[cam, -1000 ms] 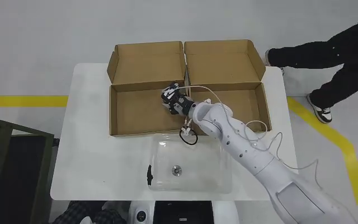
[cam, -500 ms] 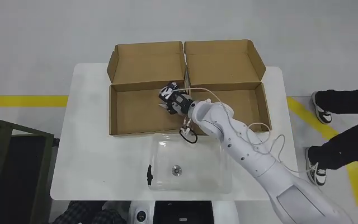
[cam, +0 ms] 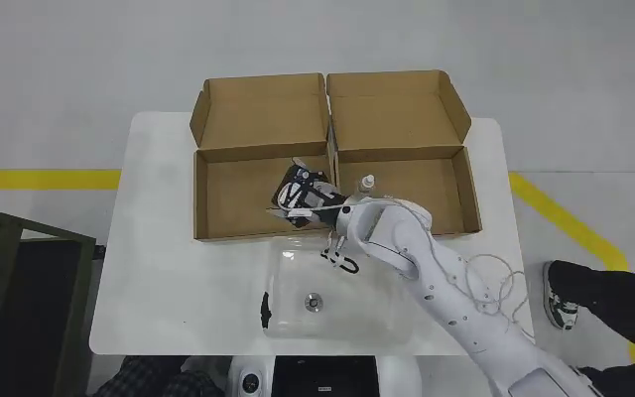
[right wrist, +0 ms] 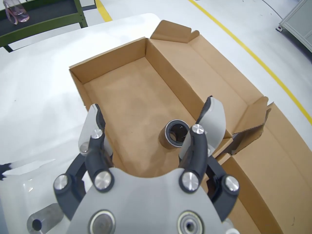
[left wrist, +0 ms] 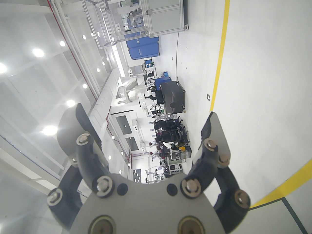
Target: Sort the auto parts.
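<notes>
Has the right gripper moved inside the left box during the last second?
Yes. In the top view the right gripper has shifted toward the near wall of the left box, closer to the clear tray.

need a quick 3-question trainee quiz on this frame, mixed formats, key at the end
1. True or false: the right gripper is shut on the black ring-shaped part.
2. The black ring-shaped part lies in: A) the left brown cardboard box; B) the right brown cardboard box; C) the clear plastic tray.
3. Fill in: the left gripper, which points out into the room, is ____ (open or shut).
Key: 1 false, it is open, with the part lying free beyond its fingertips; 2 A; 3 open.
</notes>
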{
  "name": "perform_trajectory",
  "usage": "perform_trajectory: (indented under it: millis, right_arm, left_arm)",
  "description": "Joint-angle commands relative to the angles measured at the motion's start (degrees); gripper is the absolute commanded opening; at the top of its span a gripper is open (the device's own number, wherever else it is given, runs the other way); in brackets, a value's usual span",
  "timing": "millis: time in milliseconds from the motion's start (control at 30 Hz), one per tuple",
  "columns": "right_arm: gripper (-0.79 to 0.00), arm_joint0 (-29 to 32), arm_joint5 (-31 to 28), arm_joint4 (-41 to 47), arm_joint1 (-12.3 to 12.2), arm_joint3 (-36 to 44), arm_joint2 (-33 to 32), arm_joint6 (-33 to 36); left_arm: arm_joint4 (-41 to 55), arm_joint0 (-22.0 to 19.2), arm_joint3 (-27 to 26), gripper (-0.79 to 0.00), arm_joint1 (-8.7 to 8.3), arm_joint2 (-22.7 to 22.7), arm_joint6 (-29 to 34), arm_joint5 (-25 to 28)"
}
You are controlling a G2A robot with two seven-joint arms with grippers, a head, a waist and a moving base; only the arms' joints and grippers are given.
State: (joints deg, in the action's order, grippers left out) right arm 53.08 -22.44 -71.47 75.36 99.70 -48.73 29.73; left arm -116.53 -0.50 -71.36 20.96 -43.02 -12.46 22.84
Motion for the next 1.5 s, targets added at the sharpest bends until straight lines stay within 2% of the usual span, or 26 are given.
perform_trajectory:
  millis: [0,467,800,1000,1300,1467]
  right_arm:
    - [-0.105,2.35,-1.42,-0.49,-0.47,2.78,-0.61,0.46]
    - [-0.068,16.85,-13.9,-3.88,-3.95,15.36,-5.49,0.7]
    - [-0.065,25.36,-24.22,-6.68,-6.74,20.18,-11.9,-0.61]
    - [-0.077,27.85,-27.45,-9.31,-7.79,20.09,-13.77,-1.77]
    - [-0.154,28.72,-27.7,-12.55,-8.43,17.63,-12.97,-3.92]
    - [-0.154,28.34,-28.01,-14.04,-8.62,15.86,-11.75,-5.13]
  left_arm:
    - [0.0,0.0,0.0,0.0,0.0,0.0,0.0,0.0]
    - [0.0,0.0,0.0,0.0,0.0,0.0,0.0,0.0]
    - [0.0,0.0,0.0,0.0,0.0,0.0,0.0,0.0]
    - [0.0,0.0,0.0,0.0,0.0,0.0,0.0,0.0]
    - [0.0,0.0,0.0,0.0,0.0,0.0,0.0,0.0]
    - [0.0,0.0,0.0,0.0,0.0,0.0,0.0,0.0]
